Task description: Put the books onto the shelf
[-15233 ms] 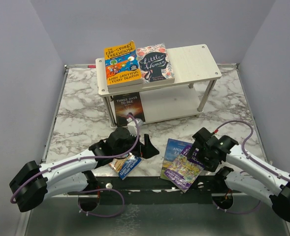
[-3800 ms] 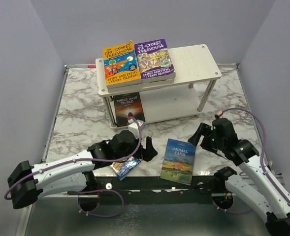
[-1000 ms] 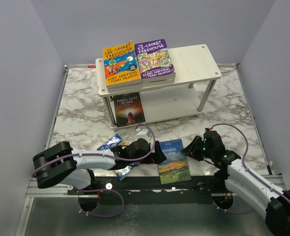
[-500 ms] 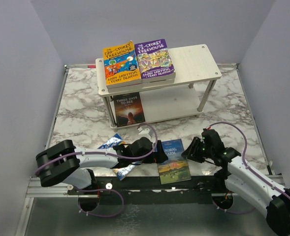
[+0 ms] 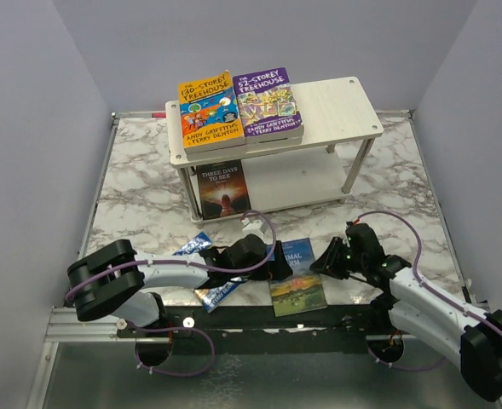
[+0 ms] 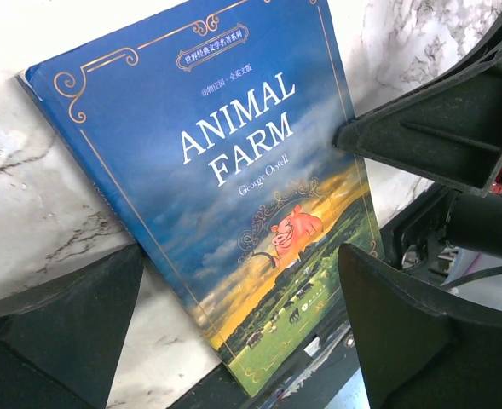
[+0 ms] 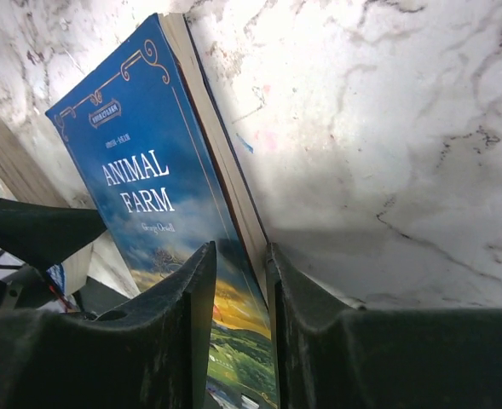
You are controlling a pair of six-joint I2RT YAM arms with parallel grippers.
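Plainly, on the marble table (image 5: pixel 131 196) the shelf (image 5: pixel 336 106) stands in the upper middle of the top view. Its top board carries the orange 130-Storey Treehouse (image 5: pixel 206 111) and the purple 52-Storey Treehouse (image 5: pixel 268 102) side by side, and Three Days to See (image 5: pixel 223 189) leans on its lower tier. Well apart from it, at the lower middle of the frame, lies Animal Farm (image 5: pixel 297 277). Its long axis runs from lower to upper frame, roughly toward the shelf, and its lower corner reaches the dark rail at the table's edge. We see a blue paperback (image 5: pixel 193 247) partly hidden under the left arm. Both arms meet at Animal Farm. The right gripper (image 7: pixel 242 256) comes in from the book's right long side, its narrow jaws closing on the page edge, which looks raised off the marble. The left gripper (image 6: pixel 240 256) is spread wide across the cover from the left side and holds nothing. We judge the carry belongs to the right arm, up-frame toward the bare right half of the top board. Legible writing: "ANIMAL FARM" and "George Orwell" on the cover, "ANDY GRIFFITHS" and "TERRY DENTON" on both Treehouse covers; the small line in the cartouche is too fine for us to read.
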